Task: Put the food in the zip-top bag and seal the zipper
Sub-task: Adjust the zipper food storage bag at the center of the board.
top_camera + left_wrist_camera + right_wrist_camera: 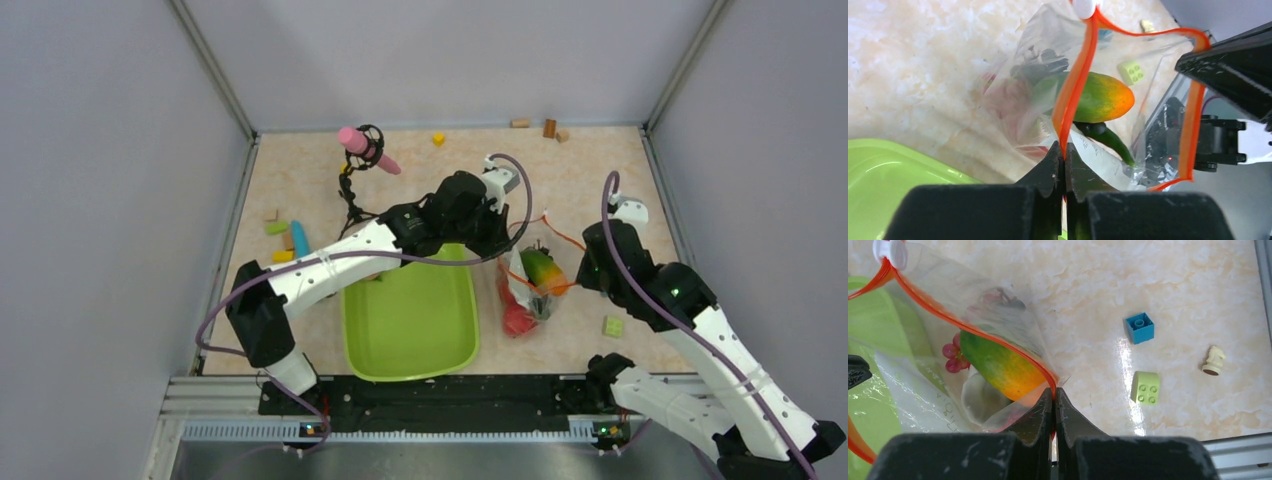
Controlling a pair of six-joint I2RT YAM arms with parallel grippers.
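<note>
- The clear plastic zip-top bag (522,300) is held up by its rim above the marbled surface (600,190) just beside the lime-green rectangular tray (410,330), between the two arms. Toy food is already inside it.
- The left hand (1064,150) is pinched tight on the orange-red zipper strip (1075,85). The right hand (1054,392) is clamped on the same strip at the mouth's other side.
- The mouth gapes, so sealing looks to be the step in hand. It should go best if the two ends are drawn gently apart until the lips lie flat together, without tipping the bag (the orange-green toy fruit (1103,97) sits close to the opening). Only then should the white slider tab (890,252) be run along.
- All three views place the bag against the tray.
- Only the left wrist view shows the dark green toy cucumber (1110,140) under the fruit.
- The right wrist view shows most clearly the blue building block (1140,328) lying outside the bag.
</note>
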